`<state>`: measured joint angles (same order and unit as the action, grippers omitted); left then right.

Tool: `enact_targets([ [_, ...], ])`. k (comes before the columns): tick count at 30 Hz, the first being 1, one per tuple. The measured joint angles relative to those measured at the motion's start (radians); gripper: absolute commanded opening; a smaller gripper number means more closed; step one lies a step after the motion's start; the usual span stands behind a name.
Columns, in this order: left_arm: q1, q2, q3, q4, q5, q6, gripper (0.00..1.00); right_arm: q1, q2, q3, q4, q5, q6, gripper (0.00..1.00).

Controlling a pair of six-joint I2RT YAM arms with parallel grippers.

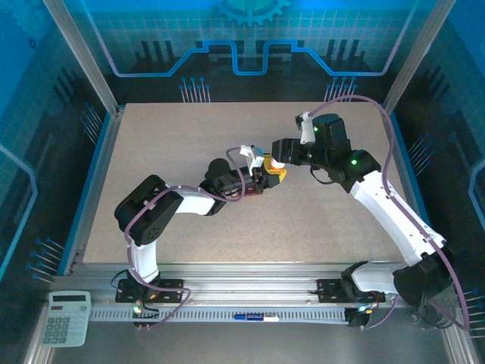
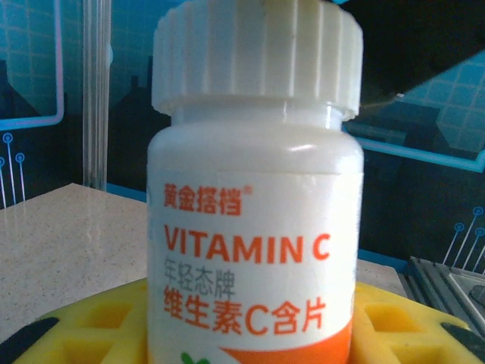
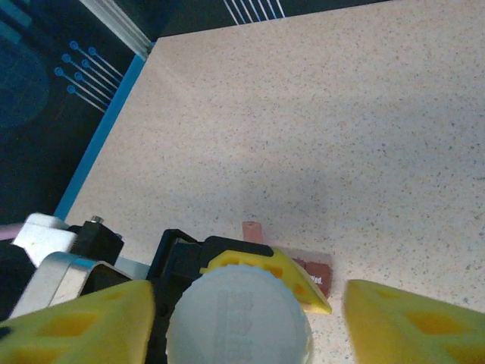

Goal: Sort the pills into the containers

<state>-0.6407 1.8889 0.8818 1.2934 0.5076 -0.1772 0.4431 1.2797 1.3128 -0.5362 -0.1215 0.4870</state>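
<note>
A white Vitamin C pill bottle (image 2: 254, 227) with a ribbed white cap (image 3: 239, 315) stands upright, with my left gripper (image 2: 254, 337) shut on its lower body; the yellow fingers (image 2: 91, 326) show on either side. My right gripper (image 3: 242, 326) hangs open over the cap, with one yellow finger (image 3: 76, 326) close to it and the other well clear on the right. The dark reddish-brown container strip (image 3: 312, 273) lies flat on the table just beyond the bottle, partly hidden by a left finger (image 3: 299, 284). From above, both grippers (image 1: 267, 176) meet mid-table.
A small pink tab (image 3: 251, 230) sticks out at the strip's far end. The speckled table (image 1: 182, 136) is ringed by blue and aluminium walls. A calculator (image 1: 66, 318) sits off the table at the near left.
</note>
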Motion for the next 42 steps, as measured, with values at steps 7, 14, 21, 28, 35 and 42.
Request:
enact_targets([
  [7,0.000,0.000,0.000,0.029,0.003,-0.005,0.00,-0.046,-0.020,0.073,-0.028,-0.082,-0.077,0.84],
  [14,0.000,0.000,0.000,0.050,0.043,-0.033,0.00,-0.148,-0.032,0.055,-0.030,-0.229,-0.216,0.85],
  [21,0.001,0.000,0.000,0.052,0.072,-0.053,0.00,-0.163,0.006,0.048,-0.054,-0.366,-0.318,0.85],
  [28,0.001,0.000,0.000,0.052,0.077,-0.060,0.00,-0.163,0.036,0.048,-0.067,-0.415,-0.346,0.79],
  [35,0.002,0.000,0.000,0.052,0.077,-0.060,0.00,-0.162,0.050,0.048,-0.071,-0.432,-0.357,0.70],
  [42,0.002,0.000,0.000,0.052,0.077,-0.060,0.00,-0.151,0.063,0.048,-0.077,-0.433,-0.358,0.53],
])
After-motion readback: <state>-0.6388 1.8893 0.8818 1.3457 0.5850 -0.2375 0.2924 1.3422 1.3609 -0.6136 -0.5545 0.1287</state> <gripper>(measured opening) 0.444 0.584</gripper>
